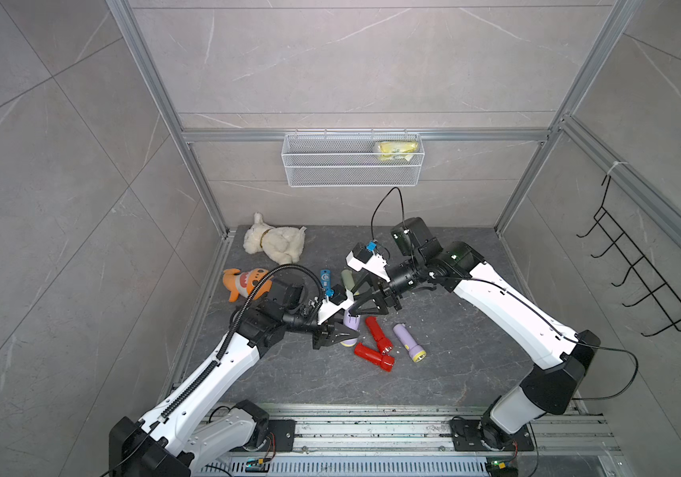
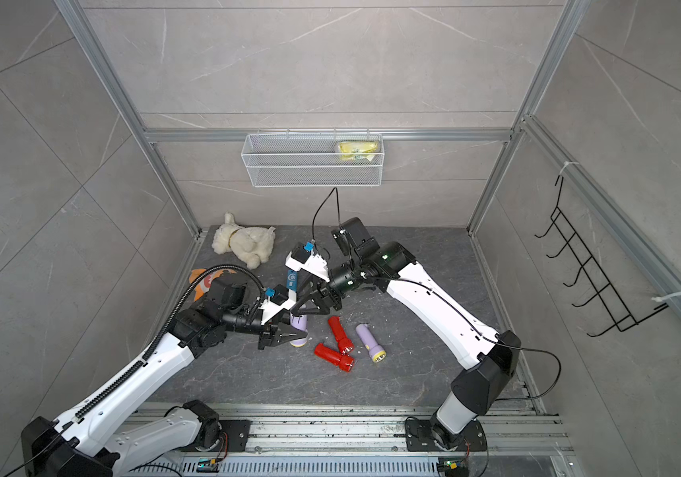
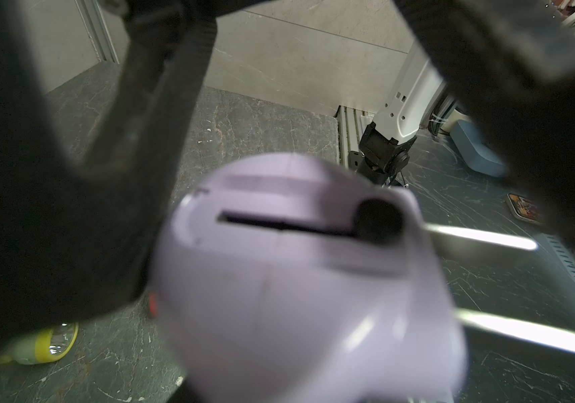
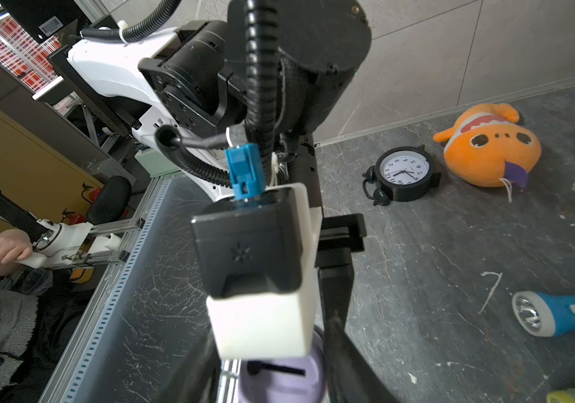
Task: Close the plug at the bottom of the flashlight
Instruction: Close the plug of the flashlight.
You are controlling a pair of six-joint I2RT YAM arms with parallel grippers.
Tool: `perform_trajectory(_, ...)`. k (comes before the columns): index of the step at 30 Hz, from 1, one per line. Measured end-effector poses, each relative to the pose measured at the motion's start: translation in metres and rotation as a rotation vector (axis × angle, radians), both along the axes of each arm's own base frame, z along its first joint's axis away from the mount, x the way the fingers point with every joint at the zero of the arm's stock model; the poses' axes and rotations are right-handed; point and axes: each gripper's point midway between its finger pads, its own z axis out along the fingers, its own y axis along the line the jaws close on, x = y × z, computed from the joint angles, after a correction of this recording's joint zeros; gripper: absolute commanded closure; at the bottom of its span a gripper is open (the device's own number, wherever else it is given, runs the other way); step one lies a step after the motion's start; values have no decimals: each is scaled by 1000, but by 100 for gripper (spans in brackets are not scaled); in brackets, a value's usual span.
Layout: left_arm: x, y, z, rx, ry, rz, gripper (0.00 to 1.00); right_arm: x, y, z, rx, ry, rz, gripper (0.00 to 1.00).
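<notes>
left gripper [image 1: 342, 333]: clenched round lilac plastic flashlight [image 1: 352, 324], upright, yellow lens end down, mid dark stone-look worktop [image 1: 433, 371] | plug: two metal prongs [image 3: 481, 238] jut out at its upper butt end | right gripper [image 1: 354, 312]: jaws parted, straddling that butt end

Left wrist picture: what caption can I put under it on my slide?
Up close: the purple flashlight, bottom end toward the camera, its two shiny plug prongs sticking out.
</notes>
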Motion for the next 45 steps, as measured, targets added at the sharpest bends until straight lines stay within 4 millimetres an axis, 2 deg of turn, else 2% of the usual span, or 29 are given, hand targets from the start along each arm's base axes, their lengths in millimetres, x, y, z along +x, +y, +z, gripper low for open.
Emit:
perform_trajectory(11, 0, 1, 2, -1, -8, 4, 100, 0, 1, -8, -21, 6, 6, 54)
perform_trajectory(24, -1, 1, 4, -6, -16, 4, 100, 0, 2, 2, -14, -3, 24, 52)
perform_trajectory(45, -6, 5, 6, -5, -33, 2, 100, 2, 4, 3, 4, -5, 53, 74)
